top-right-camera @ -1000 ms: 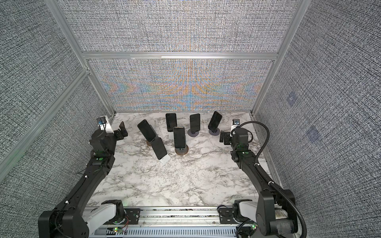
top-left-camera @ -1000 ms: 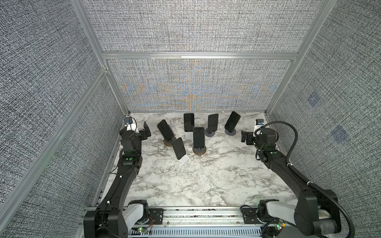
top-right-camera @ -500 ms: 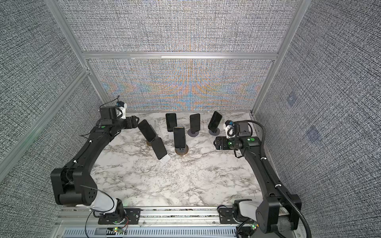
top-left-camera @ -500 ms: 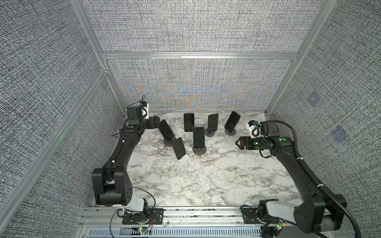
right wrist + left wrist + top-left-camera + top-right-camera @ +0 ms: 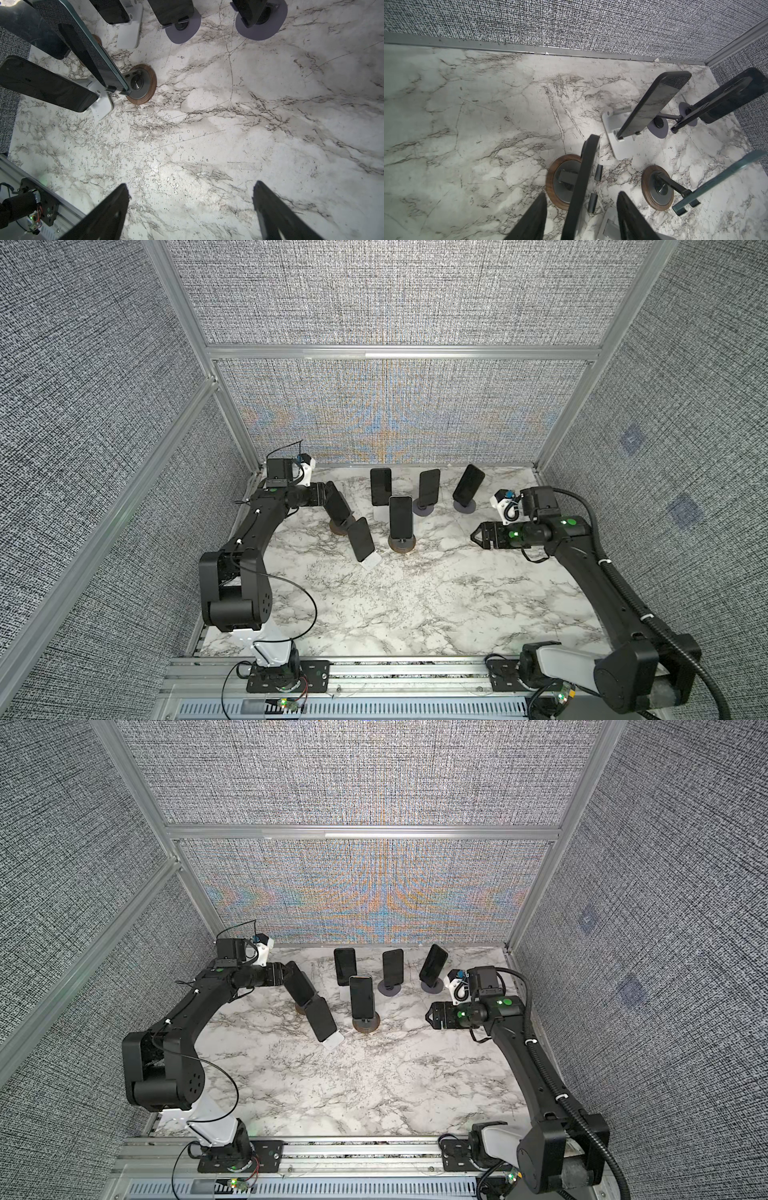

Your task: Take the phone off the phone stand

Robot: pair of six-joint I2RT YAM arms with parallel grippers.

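Grey woven panels (image 5: 124, 406) walled in a white marble surface (image 5: 415, 605), where six dark phones stood on stands, clustered toward 12 o'clock in both top views. At about 11 o'clock of the surface, the task's phone (image 5: 338, 506) leaned on a stand (image 5: 337, 527) with a round wood-ringed base. The left hand (image 5: 330, 494) reached in level from the 9 o'clock side and met the phone's upper end. In the left wrist view the left hand (image 5: 581, 194) was partly spread. Its two fingers (image 5: 533, 216) straddled the phone (image 5: 581, 176) edge-on with a gap showing on either side, so no pinch was visible. The phone sat over its stand (image 5: 550, 182). Just at 5 o'clock of it, a second phone (image 5: 360, 540) leaned on a white stand (image 5: 371, 562), and a teal-edged phone (image 5: 401, 516) stood at 3 o'clock of that. The right hand (image 5: 478, 535) hovered at about 2 o'clock of the surface, pointing toward 9 o'clock, apart from every phone. The right wrist view showed the right hand (image 5: 191, 185) spread wide over bare marble.
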